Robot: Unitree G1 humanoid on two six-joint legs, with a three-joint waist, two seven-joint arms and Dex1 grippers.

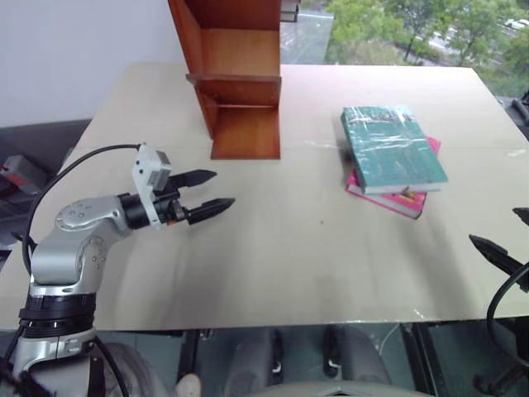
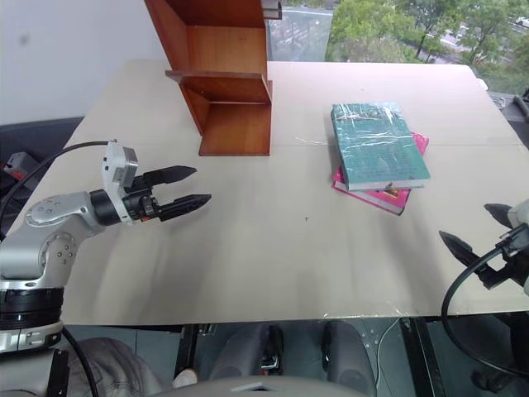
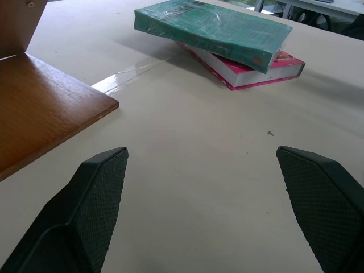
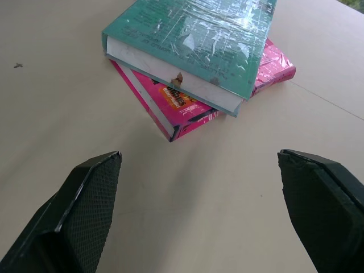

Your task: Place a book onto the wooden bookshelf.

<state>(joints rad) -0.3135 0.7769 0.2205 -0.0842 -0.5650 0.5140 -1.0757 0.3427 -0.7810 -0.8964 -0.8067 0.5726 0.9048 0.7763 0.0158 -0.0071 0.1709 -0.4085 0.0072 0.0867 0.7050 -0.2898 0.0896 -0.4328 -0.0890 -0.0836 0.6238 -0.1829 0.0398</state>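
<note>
The book (image 1: 392, 149), teal-green and wrapped in glossy plastic, is lying flat on top of a thinner pink book (image 1: 407, 201), the two stacked slightly askew toward the right side of the beige tabletop (image 1: 289, 256). Its white page edges are facing the right gripper (image 4: 199, 210), whose fingers (image 4: 77, 213) are standing spread wide apart, holding nothing and hovering near the stack without touching it. From the head cameras only the tips of this gripper are showing at the right edge, so how high it is sitting above the tabletop is hard to judge.

The wooden bookshelf (image 1: 235, 78) is standing at the far left-centre of the tabletop, well apart from the books, with its open shelves facing the viewer.

The left gripper (image 1: 208, 193) is hanging above the tabletop in front of the bookshelf, pointing toward the right, its fingers (image 3: 85, 210) also spread and empty.
</note>
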